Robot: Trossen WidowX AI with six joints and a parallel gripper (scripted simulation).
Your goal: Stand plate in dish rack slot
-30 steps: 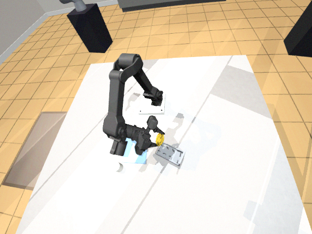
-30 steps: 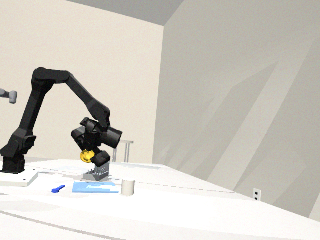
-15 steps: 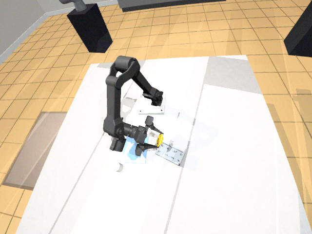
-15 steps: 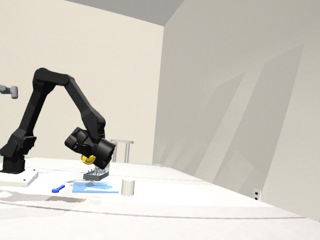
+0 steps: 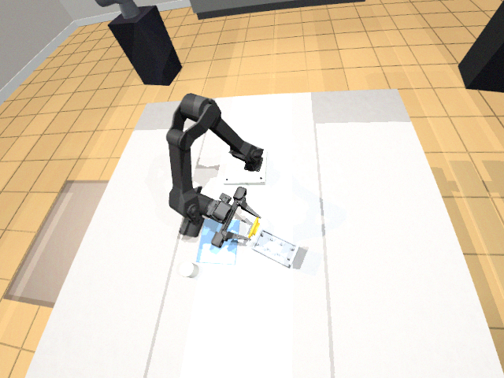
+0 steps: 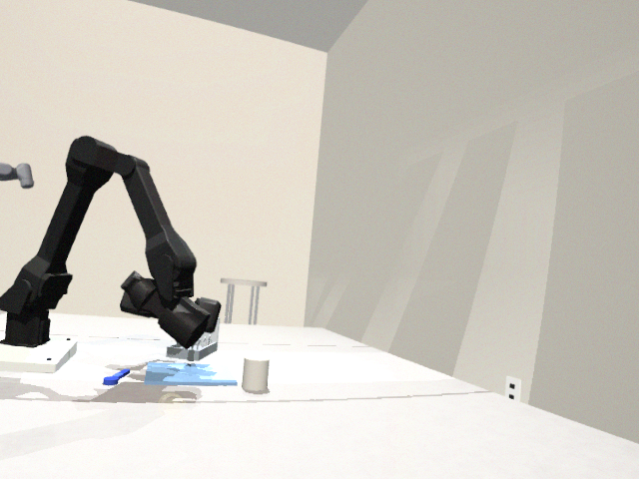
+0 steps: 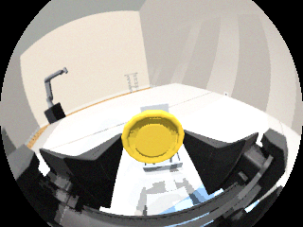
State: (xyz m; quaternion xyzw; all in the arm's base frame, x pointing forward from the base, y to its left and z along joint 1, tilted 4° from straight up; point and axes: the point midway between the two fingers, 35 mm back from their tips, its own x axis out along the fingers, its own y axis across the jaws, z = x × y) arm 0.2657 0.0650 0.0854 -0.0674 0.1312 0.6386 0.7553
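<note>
I have the gripper (image 5: 249, 224) clamped on the yellow plate (image 5: 254, 226), its two fingers pinching the rim from either side. In the wrist view the plate (image 7: 153, 136) faces the camera as a full disc, upright between the dark fingers, with the dish rack (image 7: 166, 177) showing directly beneath it at 6 o'clock.

From the top view the plate appears edge-on, a thin yellow sliver at the near end of the dish rack (image 5: 275, 248), which lies toward 4 o'clock from the gripper. The plate's lower edge sits right at the rack's end; I cannot tell whether it is already seated between the rails or only just above them.

In the exterior view the wrist is pitched down and low over the table (image 6: 412, 412), and the gripper body hides the plate entirely. Only the glassy side of the dish rack (image 6: 199, 350) shows under the fingers there.

Other items noted:
- Light blue mat (image 5: 215, 248) lying flat under the wrist, at 7 o'clock from the gripper; partly covered by the arm in the top view.
- White cylindrical cup (image 5: 188, 269) standing just beside the mat's near-left corner, apart from the arm.
- Small blue utensil (image 6: 116, 376), visible only in the exterior view, lying on the table left of the mat.
- Arm bolted on a white base plate (image 5: 238, 179), at 12 o'clock from the gripper.
</note>
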